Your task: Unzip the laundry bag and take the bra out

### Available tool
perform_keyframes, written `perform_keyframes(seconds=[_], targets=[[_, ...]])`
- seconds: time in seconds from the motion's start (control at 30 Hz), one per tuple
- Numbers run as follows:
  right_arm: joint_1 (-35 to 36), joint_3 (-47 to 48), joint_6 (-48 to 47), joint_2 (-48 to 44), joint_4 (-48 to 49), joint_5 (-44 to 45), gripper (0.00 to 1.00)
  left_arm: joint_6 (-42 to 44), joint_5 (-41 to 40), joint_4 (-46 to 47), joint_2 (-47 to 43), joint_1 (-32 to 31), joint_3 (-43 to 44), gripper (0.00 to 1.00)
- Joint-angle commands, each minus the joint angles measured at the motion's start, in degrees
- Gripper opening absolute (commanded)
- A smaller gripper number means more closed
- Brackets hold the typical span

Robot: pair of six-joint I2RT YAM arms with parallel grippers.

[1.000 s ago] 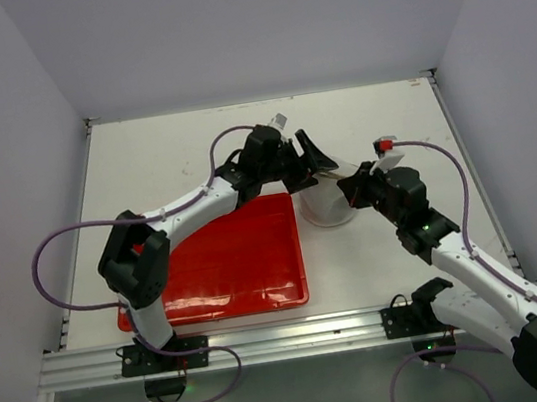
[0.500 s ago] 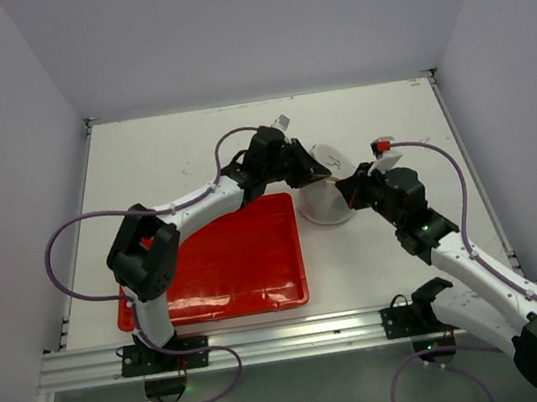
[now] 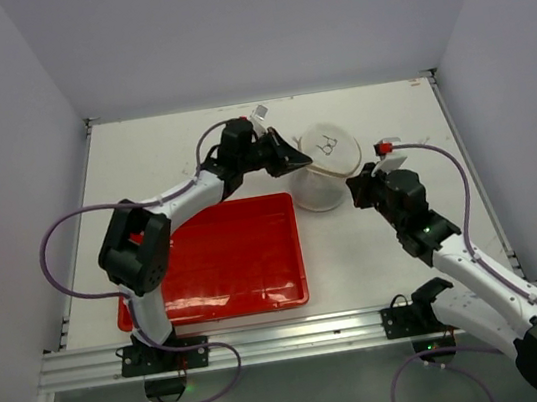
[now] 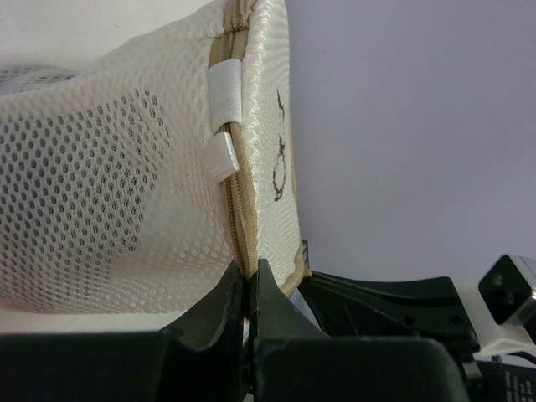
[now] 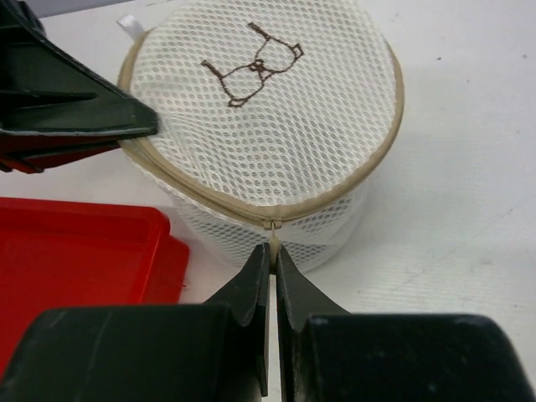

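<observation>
The laundry bag (image 3: 327,164) is a round whitish mesh pouch with a beige zipper round its top rim and a brown stitched mark (image 5: 251,63) on its lid. It stands just past the red tray's far right corner. My left gripper (image 3: 303,160) is shut on the bag's zippered rim (image 4: 239,209) at its left side, jaws pressed together over the seam (image 4: 249,275). My right gripper (image 3: 355,186) is shut on the small beige zipper pull (image 5: 273,239) at the bag's near side. The bra is hidden; no black fabric shows through the mesh.
A red rectangular tray (image 3: 227,258) lies on the white table (image 3: 161,156) left of the bag, its corner close to my right gripper (image 5: 84,251). White walls enclose the table on three sides. The left arm reaches over the tray's far edge.
My left gripper has shut on the bag's rim and drawn back to the left. The bag has shifted farther from the arms' bases, its lid now facing up. The right gripper stayed shut.
</observation>
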Motion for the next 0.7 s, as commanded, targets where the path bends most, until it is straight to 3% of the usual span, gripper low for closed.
perform_keyframes(seconds=[0.0, 0.23, 0.37, 0.4, 0.43, 0.5, 0.53, 0.63, 0.67], targets=[[-0.6, -0.5, -2.1, 1.2, 0.3, 5.4, 0.00, 1.5, 5.9, 4.1, 0.3, 2.0, 0.7, 0.00], [-2.3, 0.3, -3.2, -1.2, -2.9, 7.9, 0.00, 5.7, 7.2, -0.7, 2.7, 3.7, 5.2, 0.00], [-2.3, 0.4, -2.6, -2.8, -3.2, 4.0, 0.00, 5.9, 9.2, -1.3, 6.4, 3.5, 8.1, 0.03], [-2.3, 0.2, -2.7, -3.4, -3.2, 3.8, 0.00, 5.9, 9.3, -1.3, 6.7, 3.5, 8.3, 0.08], [-2.3, 0.0, -2.4, -3.6, -3.2, 2.0, 0.00, 6.2, 9.5, -1.3, 7.0, 3.1, 8.6, 0.22], [-2.4, -0.7, -2.1, -4.2, -3.2, 1.1, 0.00, 6.6, 9.8, -1.3, 7.2, 2.7, 9.0, 0.34], [-2.4, -1.2, -1.9, -4.4, -2.9, 0.9, 0.00, 6.8, 9.7, -1.3, 7.3, 2.3, 9.5, 0.45], [-2.3, -3.1, 0.2, -3.8, 0.5, -1.6, 0.00, 6.3, 9.1, -1.7, 6.8, 1.8, 9.4, 0.63], [-2.2, -3.4, 1.2, -3.2, 2.2, -3.1, 0.00, 5.9, 9.0, -1.3, 5.8, 1.7, 9.1, 0.63]])
